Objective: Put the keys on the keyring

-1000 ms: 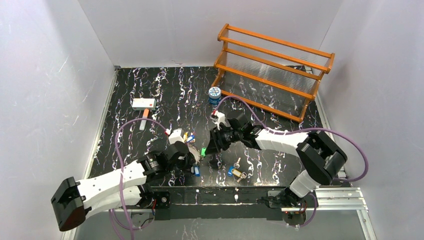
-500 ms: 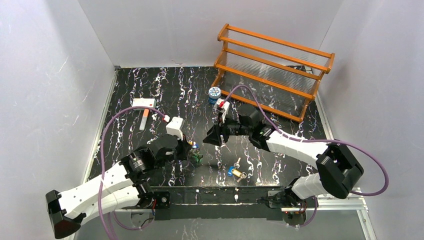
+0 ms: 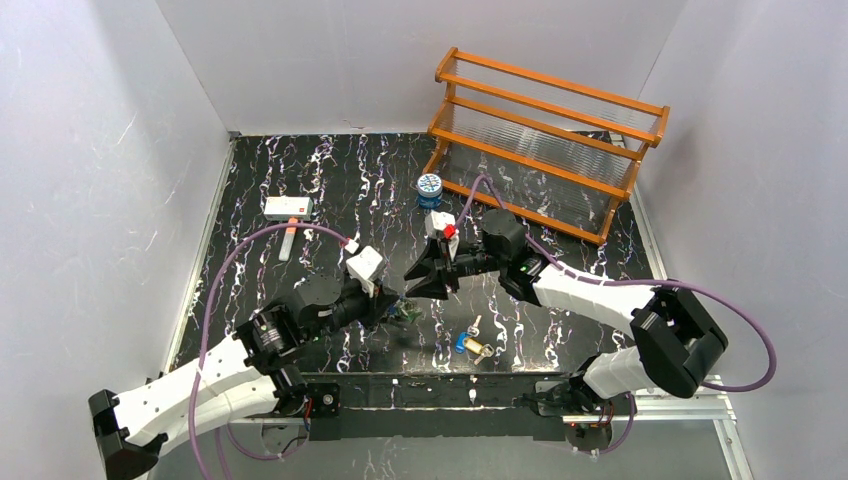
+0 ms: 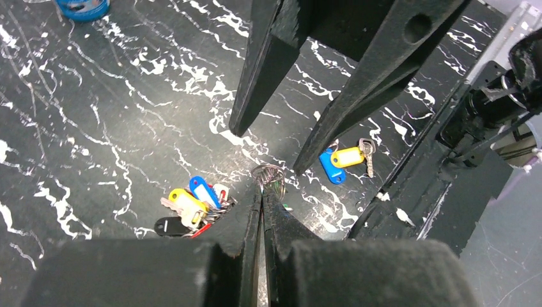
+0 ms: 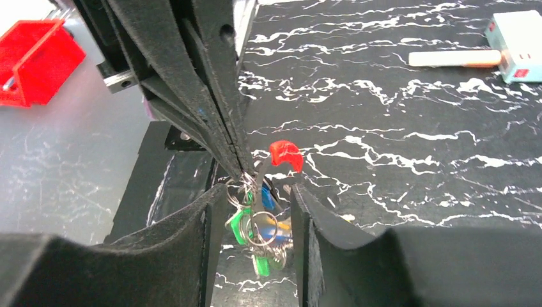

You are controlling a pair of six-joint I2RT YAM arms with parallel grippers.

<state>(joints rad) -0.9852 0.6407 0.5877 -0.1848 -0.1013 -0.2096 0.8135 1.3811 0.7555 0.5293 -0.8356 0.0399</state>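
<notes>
**keyfob_kev:** Can anybody actually make out the keyring? All I get is a small silvery loop poking out at the tips of the left gripper, whose fingers are pressed flat together on it. The rest is behind the fingers or lost in the bunch.

**marble_top:** Same. From the right wrist it's just a tangle of wire loops. The right gripper has its fingers spread either side of the bunch, and I can't tell if they touch it. It all hangs above the table, about dead centre in the top view.

**keyfob_kev:** Counts? On the hanging keys I get five tags: yellow, blue, black, red and one whitish. The blades are mostly hidden.

**marble_top:** The right wrist shows green, blue and a red one at the bunch's 12 o'clock. They overlap, so I've got no firm total. There are also two loose keys lying at 5 o'clock from the grippers, one blue tag and one yellow. Both blades show.

**keyfob_kev:** Other stuff:
- One wooden rack at 1 o'clock.
- One blue-and-white tin at 12, cut off in the left wrist view.
- One white box at 10, with one pale stick at its 6 o'clock.
- A red block cropped at the right wrist view's edge. No idea what it is.
</notes>
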